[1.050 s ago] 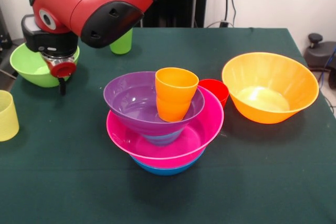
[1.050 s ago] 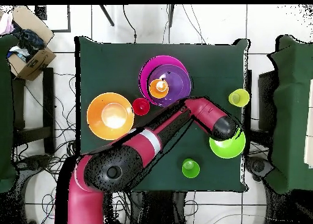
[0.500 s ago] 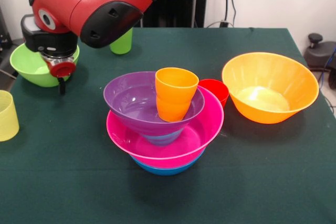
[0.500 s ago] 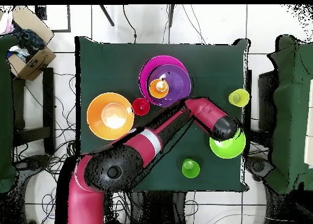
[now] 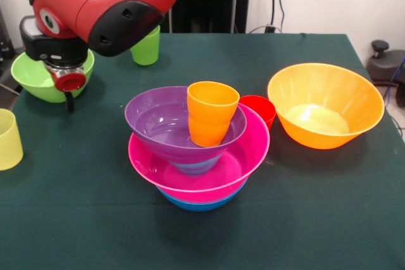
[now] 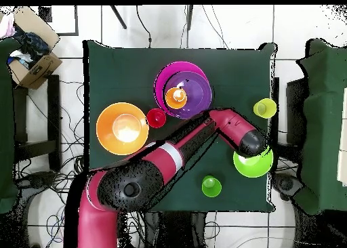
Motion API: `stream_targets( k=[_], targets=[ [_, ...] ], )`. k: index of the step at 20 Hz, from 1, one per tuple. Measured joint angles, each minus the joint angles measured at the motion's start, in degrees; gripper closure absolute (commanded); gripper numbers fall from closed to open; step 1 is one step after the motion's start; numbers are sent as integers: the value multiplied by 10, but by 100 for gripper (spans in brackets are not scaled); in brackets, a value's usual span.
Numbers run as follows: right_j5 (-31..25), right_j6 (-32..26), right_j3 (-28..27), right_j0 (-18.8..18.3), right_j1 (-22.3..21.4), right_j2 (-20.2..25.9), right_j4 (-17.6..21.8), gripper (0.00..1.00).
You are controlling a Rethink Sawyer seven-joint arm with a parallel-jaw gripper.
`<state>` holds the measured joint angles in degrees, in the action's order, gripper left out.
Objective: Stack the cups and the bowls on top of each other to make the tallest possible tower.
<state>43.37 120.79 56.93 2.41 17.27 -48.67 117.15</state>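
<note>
my gripper (image 5: pixel 67 100) hangs at the near rim of the lime green bowl (image 5: pixel 35 79), low over the green table cloth (image 5: pixel 329 219); only a dark tip shows under the red wrist piece, so i cannot tell whether my fingers are spread or closed, and i see nothing in them. the tower (image 5: pixel 197 150) stands mid-table: a blue bowl (image 5: pixel 199 203) at the bottom, the pink bowl (image 5: pixel 243 156) in it, the purple bowl (image 5: pixel 155 121) tilted inside that, and the orange cup (image 5: pixel 211 113) upright in the purple bowl. the red cup (image 5: pixel 261 110) sits just behind the pink rim. the orange bowl (image 5: pixel 326 104) rests apart from the pile, on the left side as i face it. the green cup (image 5: pixel 147 49) stands beyond my arm (image 5: pixel 107 4), and the pale yellow cup (image 5: pixel 9 138) at the cloth's edge near the lime bowl.
</note>
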Motion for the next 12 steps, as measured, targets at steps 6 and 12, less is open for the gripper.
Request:
stream_targets(
  k=[6, 12],
  targets=[
    [0, 0, 4, -9, -6, 5, -1, 0],
    [0, 0, 13, -17, -18, 16, -2, 0]
  ],
)
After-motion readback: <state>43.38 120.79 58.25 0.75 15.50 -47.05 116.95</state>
